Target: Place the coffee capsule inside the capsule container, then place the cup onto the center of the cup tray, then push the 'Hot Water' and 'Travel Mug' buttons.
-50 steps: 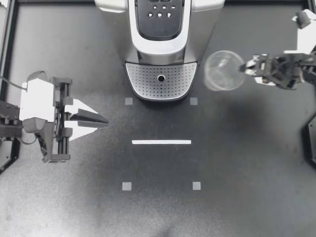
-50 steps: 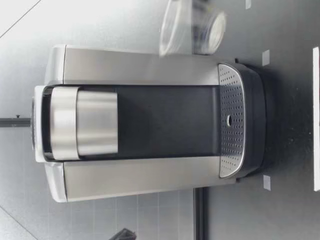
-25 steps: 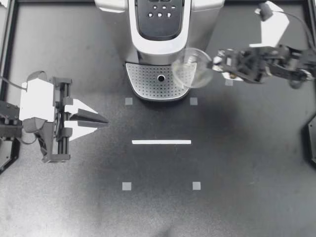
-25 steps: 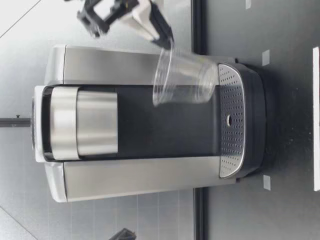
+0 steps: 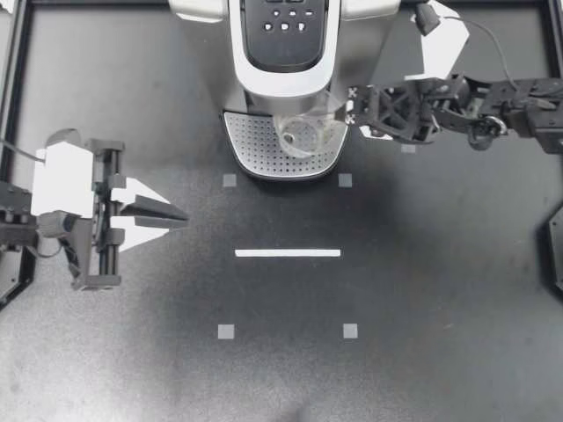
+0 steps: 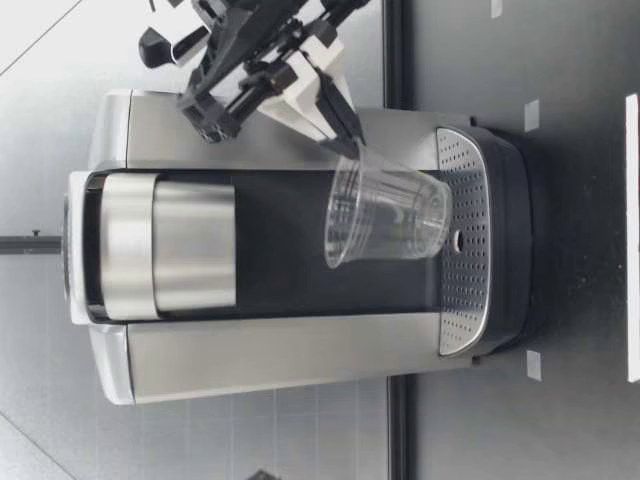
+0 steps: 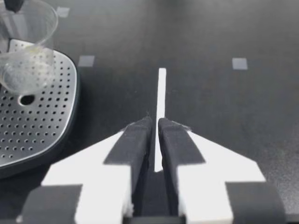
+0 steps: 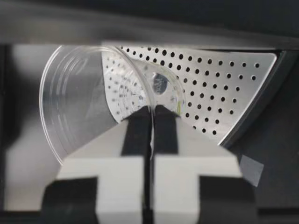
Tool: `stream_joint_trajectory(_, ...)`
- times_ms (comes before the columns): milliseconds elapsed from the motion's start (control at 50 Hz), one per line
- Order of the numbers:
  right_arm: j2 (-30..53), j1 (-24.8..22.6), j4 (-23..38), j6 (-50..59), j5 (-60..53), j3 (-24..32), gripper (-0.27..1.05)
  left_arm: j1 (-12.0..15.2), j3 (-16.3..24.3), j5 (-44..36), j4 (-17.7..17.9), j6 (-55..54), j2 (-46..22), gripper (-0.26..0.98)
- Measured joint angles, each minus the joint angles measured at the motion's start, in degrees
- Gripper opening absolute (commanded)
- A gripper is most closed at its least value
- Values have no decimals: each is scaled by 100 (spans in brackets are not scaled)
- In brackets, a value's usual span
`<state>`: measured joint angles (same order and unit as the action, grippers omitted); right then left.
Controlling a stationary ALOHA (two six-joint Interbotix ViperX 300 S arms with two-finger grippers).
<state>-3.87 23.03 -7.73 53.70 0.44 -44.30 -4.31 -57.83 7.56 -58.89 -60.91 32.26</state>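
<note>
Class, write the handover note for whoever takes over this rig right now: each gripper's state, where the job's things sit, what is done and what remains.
Left gripper: shut, empty, well clear of the machine.
Right gripper: shut on the rim of the clear plastic cup, holding it tilted just above the perforated silver cup tray of the silver-and-black coffee machine.
Coffee capsule: not in view, so that step cannot be confirmed.
Done: cup brought over the tray.
Left: set the cup down at the tray's centre, release it, then press two of the buttons on the black button panel.
</note>
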Motion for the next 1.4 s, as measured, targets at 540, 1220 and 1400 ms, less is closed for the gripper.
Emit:
stream_joint_trajectory(540,316,-18,-9,0,0,202,2,-9,-334,-9,9,0,703,16)
stream_joint_trajectory(1220,343,-79,-18,0,0,272,49,0,-387,0,9,0,835,16)
stream_joint_trajectory(1400,-9,-105,18,-35,0,53,49,0,-387,-9,9,9,835,16)
